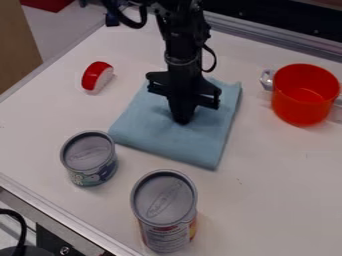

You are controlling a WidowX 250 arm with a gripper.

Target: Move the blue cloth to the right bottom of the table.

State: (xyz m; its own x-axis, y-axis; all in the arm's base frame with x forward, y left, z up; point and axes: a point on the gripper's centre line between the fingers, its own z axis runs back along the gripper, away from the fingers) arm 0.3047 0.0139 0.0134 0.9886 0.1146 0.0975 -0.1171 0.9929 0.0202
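blue cloth [200, 137] is right under my gripper [182, 118], whose fingers are drawn together, tips down at the fabric; i can't tell whether they've pinched any. it lies spread near the middle of the table [267, 200], toward the top. crowding its lower left corner is a short can [89, 152]; a taller can [163, 200] stands near its bottom edge. a red and white toy [97, 76] lies off its upper left, and a red pot [305, 95] sits to the right.
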